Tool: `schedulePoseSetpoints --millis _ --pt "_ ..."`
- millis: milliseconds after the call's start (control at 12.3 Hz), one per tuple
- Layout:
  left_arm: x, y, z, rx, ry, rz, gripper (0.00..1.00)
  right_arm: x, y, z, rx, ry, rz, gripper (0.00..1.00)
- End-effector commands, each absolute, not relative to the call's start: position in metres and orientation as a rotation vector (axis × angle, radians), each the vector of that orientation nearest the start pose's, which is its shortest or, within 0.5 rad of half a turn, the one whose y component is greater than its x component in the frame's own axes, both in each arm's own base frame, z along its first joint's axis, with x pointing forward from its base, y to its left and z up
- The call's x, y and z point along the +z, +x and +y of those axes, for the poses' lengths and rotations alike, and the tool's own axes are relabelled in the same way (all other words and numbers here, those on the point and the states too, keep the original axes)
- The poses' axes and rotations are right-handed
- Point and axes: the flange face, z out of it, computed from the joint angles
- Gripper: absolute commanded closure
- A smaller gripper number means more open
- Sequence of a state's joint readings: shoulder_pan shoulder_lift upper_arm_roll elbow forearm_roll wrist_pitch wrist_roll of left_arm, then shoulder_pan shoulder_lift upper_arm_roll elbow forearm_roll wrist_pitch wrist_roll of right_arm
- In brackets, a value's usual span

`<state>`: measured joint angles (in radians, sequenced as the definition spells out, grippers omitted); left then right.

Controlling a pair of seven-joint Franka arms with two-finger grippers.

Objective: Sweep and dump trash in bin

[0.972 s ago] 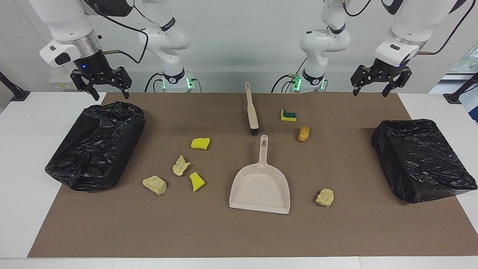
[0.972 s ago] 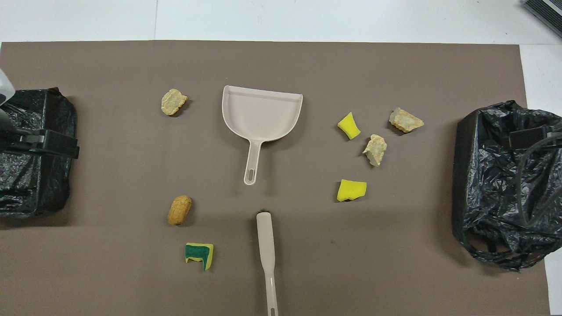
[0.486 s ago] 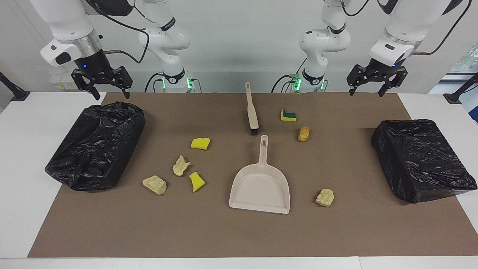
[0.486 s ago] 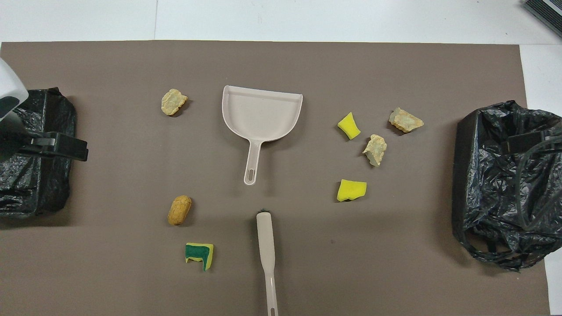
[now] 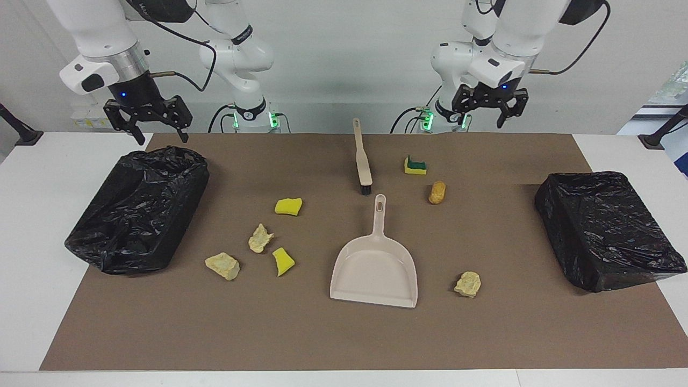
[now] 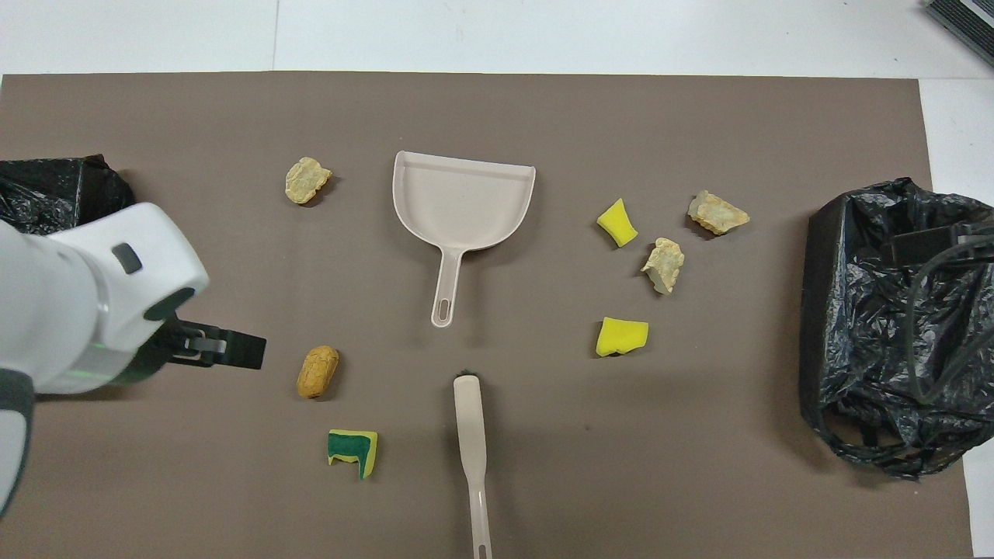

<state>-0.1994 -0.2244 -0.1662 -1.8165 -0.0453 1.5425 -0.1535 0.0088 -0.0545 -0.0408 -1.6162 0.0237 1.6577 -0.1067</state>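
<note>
Several trash scraps lie on the brown mat [image 5: 322, 333]: yellow sponge pieces [image 5: 288, 206] [image 5: 282, 262], a green-backed one [image 5: 415, 165], an orange-brown lump [image 5: 437, 192] and pale chunks [image 5: 260, 238] [image 5: 222, 266] [image 5: 467, 284]. One black-bagged bin [image 5: 140, 209] sits at the right arm's end, another bin [image 5: 607, 226] at the left arm's end. My right gripper [image 5: 161, 138] hangs open and empty over its bin. My left gripper [image 5: 484, 114] [image 6: 225, 351] is raised, open and empty, over the mat beside the lump [image 6: 318, 372].
A beige dustpan [image 5: 376, 269] lies mid-mat, handle toward the robots. A beige hand brush [image 5: 363, 161] lies in line with it, nearer the robots, bristles toward the pan handle. White table [image 5: 32, 226] borders the mat.
The left arm has swung from above its bin toward the middle of the table, still open and empty. The right gripper has barely shifted. Nothing on the mat moved.
</note>
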Motion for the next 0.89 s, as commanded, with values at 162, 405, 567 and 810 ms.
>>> schedulePoseSetpoints --millis 162,405,567,810 --pt "0.582 0.364 -0.236 0.112 -3.14 0.363 0.0 0.614 0.589 0.046 -0.221 -2.983 -0.026 0.0" --pt "0.547 0.328 -0.282 0.136 -3.146 0.369 0.0 0.575 0.615 0.098 -0.24 -2.962 -0.015 0.0" --pt "0.53 0.308 -0.299 0.164 -3.15 0.376 0.0 0.558 0.621 0.156 -0.243 -2.916 0.119 0.0" --pt "0.497 0.281 -0.324 0.168 -3.159 0.387 0.0 0.539 0.623 0.215 -0.232 -2.886 0.223 0.0"
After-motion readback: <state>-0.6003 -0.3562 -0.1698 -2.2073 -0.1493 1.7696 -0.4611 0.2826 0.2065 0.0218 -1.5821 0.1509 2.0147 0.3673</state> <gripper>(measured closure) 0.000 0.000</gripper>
